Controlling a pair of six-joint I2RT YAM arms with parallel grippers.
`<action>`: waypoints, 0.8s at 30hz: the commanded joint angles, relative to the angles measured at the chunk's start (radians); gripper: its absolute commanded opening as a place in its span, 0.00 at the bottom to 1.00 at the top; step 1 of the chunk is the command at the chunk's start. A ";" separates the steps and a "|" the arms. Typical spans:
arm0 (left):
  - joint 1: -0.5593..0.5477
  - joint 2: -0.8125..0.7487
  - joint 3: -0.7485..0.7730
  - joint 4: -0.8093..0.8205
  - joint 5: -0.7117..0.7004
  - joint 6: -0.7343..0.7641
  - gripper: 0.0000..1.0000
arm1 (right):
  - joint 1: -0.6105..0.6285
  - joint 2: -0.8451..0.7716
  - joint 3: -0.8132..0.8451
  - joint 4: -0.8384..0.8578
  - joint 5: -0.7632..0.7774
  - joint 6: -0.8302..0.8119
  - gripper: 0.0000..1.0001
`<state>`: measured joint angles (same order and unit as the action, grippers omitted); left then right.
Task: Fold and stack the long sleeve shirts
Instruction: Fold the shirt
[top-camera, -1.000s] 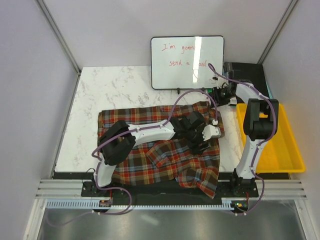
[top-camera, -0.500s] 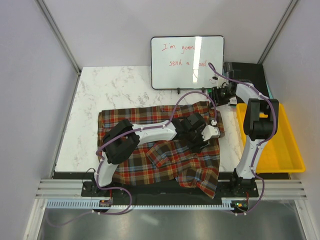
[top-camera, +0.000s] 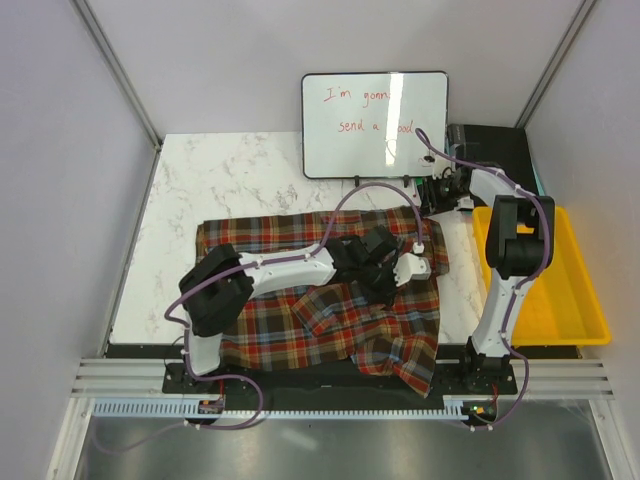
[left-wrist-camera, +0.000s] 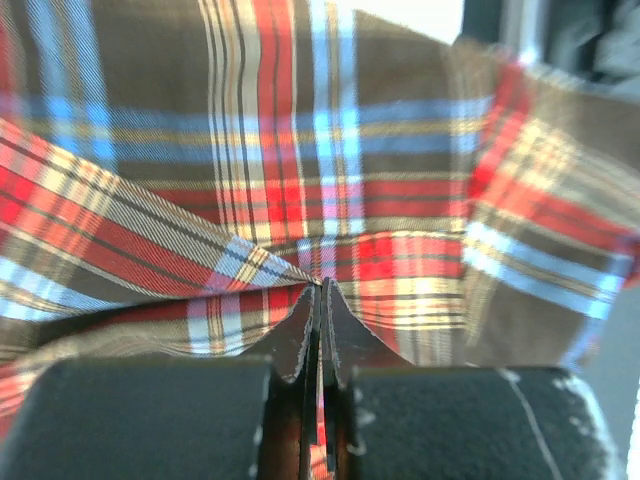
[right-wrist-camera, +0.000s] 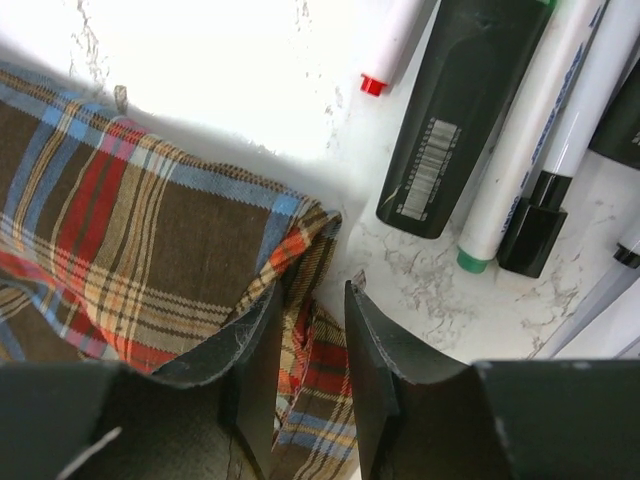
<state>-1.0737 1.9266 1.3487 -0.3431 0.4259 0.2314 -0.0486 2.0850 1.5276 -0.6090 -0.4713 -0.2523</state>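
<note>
Plaid shirt (top-camera: 300, 320): soft flannel in red-orange, dark and white checks, spread rumpled over the near-centre of the white marble-look worktop (top-camera: 220, 180). Its near edge hangs off the front. Loose folds across the middle, sleeves not separable.

Left gripper (left-wrist-camera: 320, 295): jaws closed, black textured pads pressed together. They pinch a thin ridge of the shirt, and the cloth tents up to the fingertips. It sits at the shirt's right-centre.

Right gripper (right-wrist-camera: 312, 290): jaws part-way apart at the shirt's far right corner, with the doubled hem lying in the gap. Left finger is over cloth, right finger over bare marble. Can't tell whether either pad presses the cloth.

Just right of that corner lie a flat black plastic block with a barcode label (right-wrist-camera: 455, 110), a white marker with a green band (right-wrist-camera: 530, 150) and a red-tipped marker (right-wrist-camera: 400, 40).

Glossy whiteboard (top-camera: 375, 125) stands at the far edge. Yellow plastic bin (top-camera: 585, 310) is on the right.

Versus a second ago:
- Left jaws have gone from wide to closed.
- Left wrist has pulled slightly left, elbow swung left and nearer.
- Right gripper has barely moved at the corner.

Hard to see:
- Left wrist view is blurred apart from the fingertips.
- In the top view the left arm covers the shirt's middle.
- Whiteboard writing is washed out by glare.
</note>
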 joint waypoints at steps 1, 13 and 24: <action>-0.005 -0.086 0.013 0.010 0.066 0.028 0.02 | 0.003 0.020 0.006 0.057 0.011 0.025 0.38; -0.012 -0.080 0.023 -0.115 0.076 0.092 0.40 | 0.004 -0.011 -0.007 0.112 0.060 0.082 0.37; 0.072 -0.836 -0.574 -0.146 -0.048 0.411 0.98 | 0.007 -0.258 -0.013 -0.020 -0.067 0.036 0.42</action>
<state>-0.9916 1.3354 0.9691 -0.4664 0.4603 0.4320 -0.0486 1.9587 1.5131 -0.5823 -0.4564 -0.1913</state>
